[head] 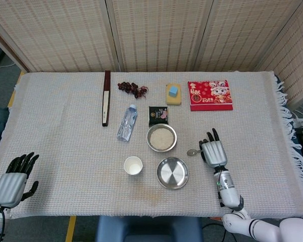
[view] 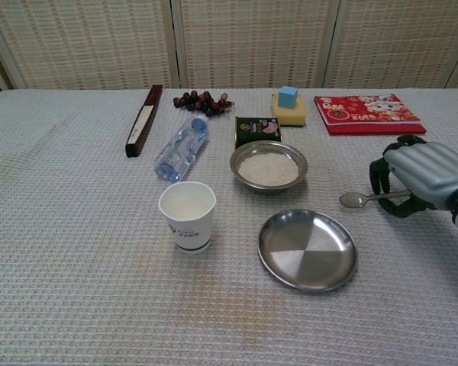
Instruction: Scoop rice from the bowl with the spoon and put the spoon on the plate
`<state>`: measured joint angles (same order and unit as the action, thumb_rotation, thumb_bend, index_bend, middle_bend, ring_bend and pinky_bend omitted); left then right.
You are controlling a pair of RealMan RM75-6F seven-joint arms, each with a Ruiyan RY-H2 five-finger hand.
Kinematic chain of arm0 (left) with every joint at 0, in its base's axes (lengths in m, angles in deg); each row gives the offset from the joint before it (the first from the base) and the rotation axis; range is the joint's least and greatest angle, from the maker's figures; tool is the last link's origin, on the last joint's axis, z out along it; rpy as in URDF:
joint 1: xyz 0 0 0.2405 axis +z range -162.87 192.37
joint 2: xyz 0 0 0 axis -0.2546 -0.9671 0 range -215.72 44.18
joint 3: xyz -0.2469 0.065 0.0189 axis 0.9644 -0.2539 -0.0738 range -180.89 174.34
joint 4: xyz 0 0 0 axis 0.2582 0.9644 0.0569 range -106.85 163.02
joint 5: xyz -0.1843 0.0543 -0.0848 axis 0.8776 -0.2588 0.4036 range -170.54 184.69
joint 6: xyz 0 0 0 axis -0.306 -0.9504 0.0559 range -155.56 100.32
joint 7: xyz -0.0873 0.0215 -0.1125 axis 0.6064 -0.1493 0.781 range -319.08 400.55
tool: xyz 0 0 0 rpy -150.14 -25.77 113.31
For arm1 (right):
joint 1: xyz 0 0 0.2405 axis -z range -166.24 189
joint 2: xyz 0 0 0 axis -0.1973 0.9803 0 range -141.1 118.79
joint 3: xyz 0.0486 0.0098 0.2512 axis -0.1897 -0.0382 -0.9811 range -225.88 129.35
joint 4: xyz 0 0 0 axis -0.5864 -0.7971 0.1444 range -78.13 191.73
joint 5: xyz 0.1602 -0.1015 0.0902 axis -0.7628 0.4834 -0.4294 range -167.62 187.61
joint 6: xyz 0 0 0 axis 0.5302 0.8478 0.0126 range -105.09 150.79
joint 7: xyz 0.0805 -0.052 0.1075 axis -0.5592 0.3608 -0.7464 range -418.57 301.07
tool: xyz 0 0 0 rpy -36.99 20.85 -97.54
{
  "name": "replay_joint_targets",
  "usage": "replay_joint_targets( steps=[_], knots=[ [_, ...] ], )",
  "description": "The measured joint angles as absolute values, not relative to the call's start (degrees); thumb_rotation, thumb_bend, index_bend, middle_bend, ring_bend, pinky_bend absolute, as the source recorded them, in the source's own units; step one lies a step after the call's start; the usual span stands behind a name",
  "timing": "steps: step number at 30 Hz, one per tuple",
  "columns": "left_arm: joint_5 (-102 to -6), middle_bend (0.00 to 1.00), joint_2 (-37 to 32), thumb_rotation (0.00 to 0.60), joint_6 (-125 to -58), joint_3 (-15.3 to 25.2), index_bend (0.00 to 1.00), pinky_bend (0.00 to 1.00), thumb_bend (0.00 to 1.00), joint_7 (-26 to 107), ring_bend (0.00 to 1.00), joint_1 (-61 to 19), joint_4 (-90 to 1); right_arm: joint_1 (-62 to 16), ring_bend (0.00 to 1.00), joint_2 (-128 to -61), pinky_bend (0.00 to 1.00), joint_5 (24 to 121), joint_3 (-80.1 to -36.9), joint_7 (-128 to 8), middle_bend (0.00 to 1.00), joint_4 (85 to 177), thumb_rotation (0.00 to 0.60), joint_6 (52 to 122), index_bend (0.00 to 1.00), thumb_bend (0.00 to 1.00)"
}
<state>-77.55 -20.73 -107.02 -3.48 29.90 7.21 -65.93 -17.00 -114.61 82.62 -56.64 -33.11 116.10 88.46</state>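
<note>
A steel bowl of white rice [head: 161, 137] [view: 269, 165] stands at the table's middle. The empty steel plate [head: 172, 173] [view: 308, 249] lies just in front of it. To their right, my right hand [head: 213, 151] [view: 424, 179] has its fingers curled around the handle of a metal spoon [head: 191, 152] [view: 354, 200]. The spoon's empty bowl points left towards the rice and sits slightly above the cloth. My left hand [head: 12, 179] hangs at the table's near left corner, fingers apart, holding nothing.
A paper cup [view: 187, 216] stands left of the plate. Behind are a lying water bottle [view: 181, 148], a black tin [view: 257, 130], grapes [view: 204, 101], a sponge with a blue block [view: 288, 107], a red booklet [view: 369, 113] and a dark long case [view: 143, 120].
</note>
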Motion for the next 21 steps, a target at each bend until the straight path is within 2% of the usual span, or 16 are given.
replay_joint_targets(
  steps=[8,21],
  knots=[
    [-77.6,0.0,-20.8,0.6,-106.9,-3.5,0.0,0.09,0.42,29.9,0.0,7.2,-65.9,-16.9,0.19,-115.1,0.11,82.7,-56.8,-32.9,0.55,115.4,0.6,88.6,0.81,0.36],
    [-77.6,0.0,-20.8,0.6,-107.0,-3.5,0.0,0.09,0.42,30.0,0.0,7.2,-65.9,-16.9,0.2,-113.8,0.11,83.3,-57.2,-32.7,0.57,116.5,0.6,89.5,0.82,0.36]
  ],
)
